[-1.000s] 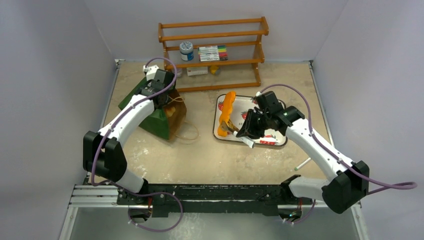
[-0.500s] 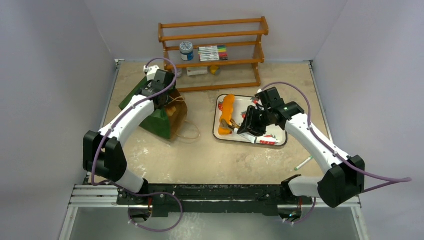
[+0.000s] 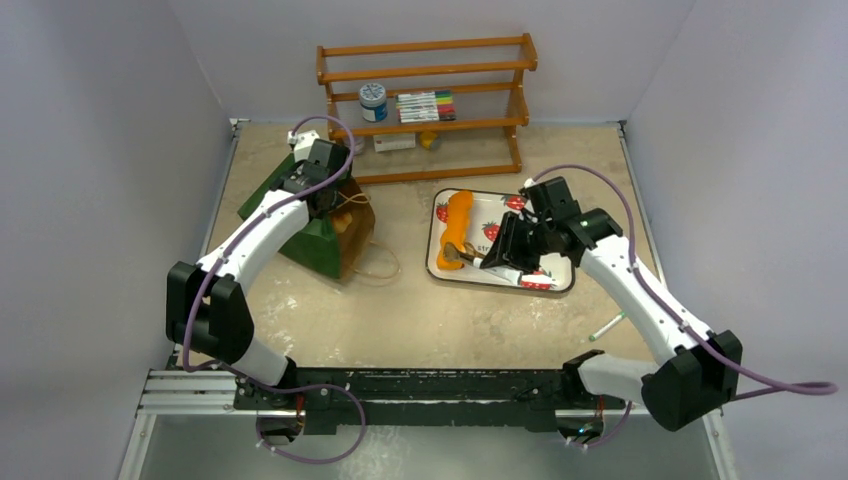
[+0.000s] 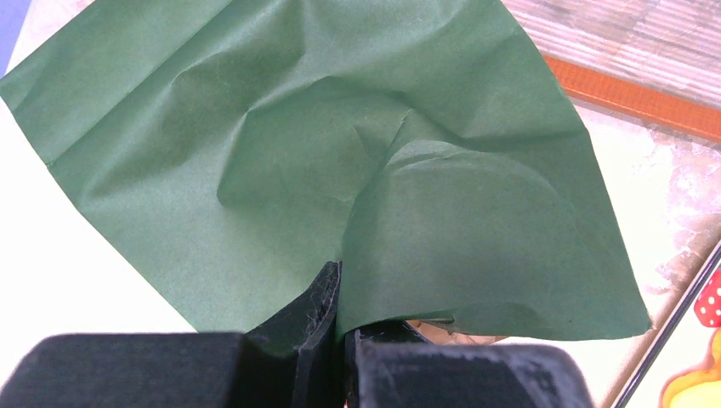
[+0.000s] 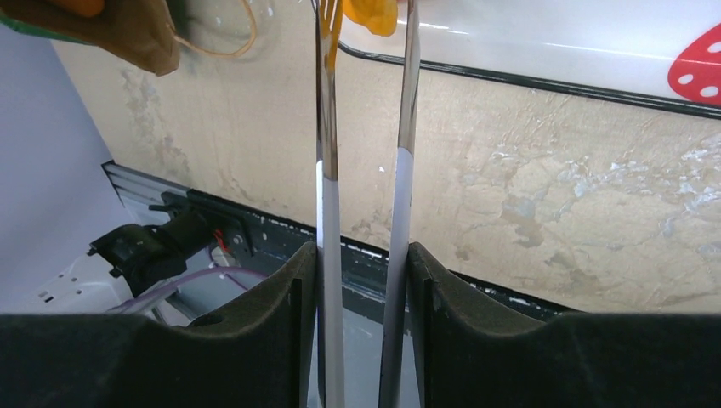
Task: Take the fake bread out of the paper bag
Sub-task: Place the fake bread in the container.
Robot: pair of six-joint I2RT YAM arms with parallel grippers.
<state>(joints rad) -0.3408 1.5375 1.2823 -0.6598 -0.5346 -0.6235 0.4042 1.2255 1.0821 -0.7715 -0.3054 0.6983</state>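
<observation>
"Where the overhead camera looks down, what lies by the jaws?" asks the desk.

"A long, flat orange bread piece [image 3: 458,222] on a white, strawberry-printed tray [image 3: 480,207], its near end at the tips of metal tongs [image 3: 478,257] carried by the right gripper [image 3: 503,255]. Well apart to the left, the left gripper [image 3: 328,200] sits on the dark green paper bag [image 3: 310,240], whose brown mouth shows a golden piece [image 3: 345,222] just beside those jaws."

"And the left wrist?"

"Creased, matte green paper fills the view. The black jaws are fully closed, pinching the bag's edge."

"The right wrist?"

"Black padded fingers [image 5: 272,340] press on both shiny tong arms, white-sleeved lower down; the grip is on the tongs alone, the arms standing apart. Their tips reach the orange piece at the tray's dark rim; contact cannot be told."
</observation>
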